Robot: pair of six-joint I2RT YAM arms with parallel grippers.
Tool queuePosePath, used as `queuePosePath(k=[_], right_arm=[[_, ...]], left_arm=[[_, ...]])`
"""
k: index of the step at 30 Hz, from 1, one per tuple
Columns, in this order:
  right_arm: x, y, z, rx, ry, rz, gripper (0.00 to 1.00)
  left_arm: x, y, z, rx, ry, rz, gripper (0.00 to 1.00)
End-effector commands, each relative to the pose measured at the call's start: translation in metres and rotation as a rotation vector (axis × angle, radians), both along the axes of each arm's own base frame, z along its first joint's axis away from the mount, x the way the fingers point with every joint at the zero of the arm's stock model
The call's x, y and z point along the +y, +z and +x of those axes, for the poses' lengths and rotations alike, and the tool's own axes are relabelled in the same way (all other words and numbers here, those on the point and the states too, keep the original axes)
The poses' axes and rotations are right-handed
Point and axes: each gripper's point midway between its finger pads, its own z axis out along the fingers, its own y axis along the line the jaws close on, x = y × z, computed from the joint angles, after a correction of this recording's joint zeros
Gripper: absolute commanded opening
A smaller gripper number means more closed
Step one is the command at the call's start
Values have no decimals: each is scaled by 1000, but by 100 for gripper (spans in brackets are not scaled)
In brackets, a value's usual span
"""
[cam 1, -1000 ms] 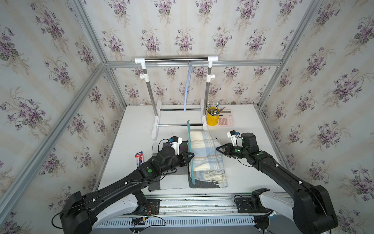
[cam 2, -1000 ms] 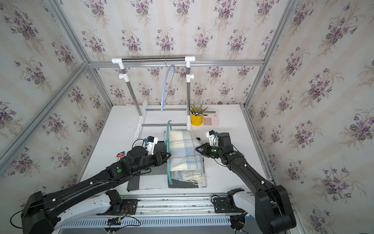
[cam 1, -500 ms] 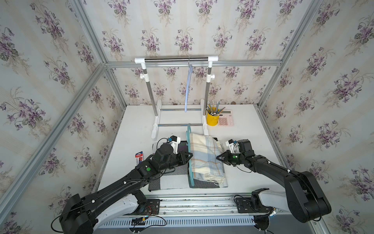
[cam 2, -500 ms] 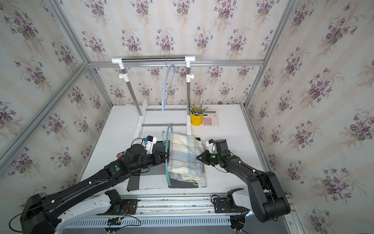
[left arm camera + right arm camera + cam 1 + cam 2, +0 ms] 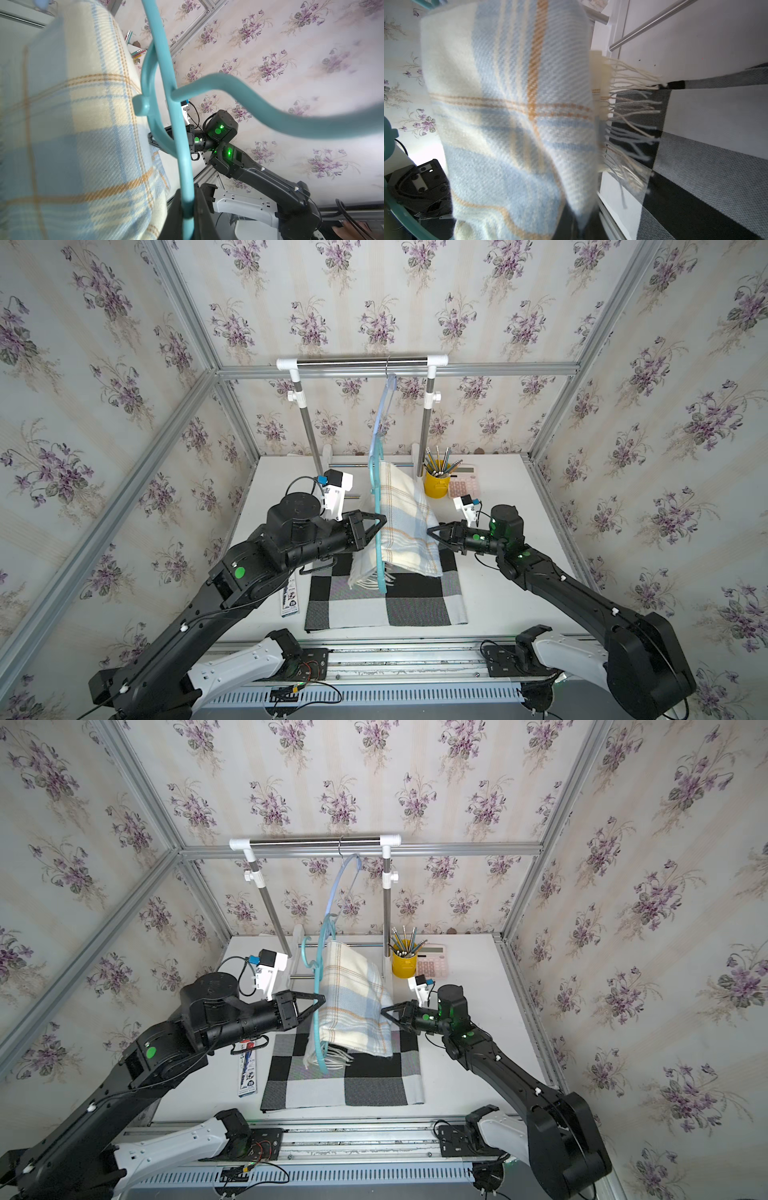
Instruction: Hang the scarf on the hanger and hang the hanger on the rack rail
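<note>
- L gripper [image 5: 380,526] was seen shut tight on the hanger [image 5: 176,124], w/ the thin bar pinched between the jaws approx. mid-length.
- R gripper [image 5: 430,531] was closed at the side edge of the scarf [image 5: 405,522]. A fold was judged to be pinched, tho the contact itself was covered by cloth.
- Scarf was draped, folded, over the hanger, both raised above the mat [image 5: 415,601], w/ the fringe hung at the near end.
- Step in hand, as judged: scarf to be drawn across & evened on the bar.
- To be done well: hanger to be held level & steady by L. R's pull to be made slow & sideways, so cloth isn't dragged off. Similar lengths to be left each side.
- Hard to make out: R fingertips were buried in cloth in the wrist view.
- How much scarf lay on the L-arm side couldn't be told, nor whether the fringe touched the mat.
- In a top view the hanger's far end was overlapped by the pale hanger [image 5: 380,414] on the rail [image 5: 361,361].
</note>
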Motion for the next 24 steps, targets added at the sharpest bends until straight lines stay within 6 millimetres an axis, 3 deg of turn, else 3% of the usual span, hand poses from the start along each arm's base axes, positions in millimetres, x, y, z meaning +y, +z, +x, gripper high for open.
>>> queuePosePath(k=[1, 13, 24], right_arm=[[12, 5, 6, 22, -22, 37, 0], [23, -62, -6, 132, -10, -4, 0], [12, -97, -22, 194, -32, -14, 0]], left_arm=[[11, -2, 6, -30, 48, 58, 0], [25, -6, 6, -31, 91, 69, 0], [31, -15, 12, -43, 134, 79, 0]])
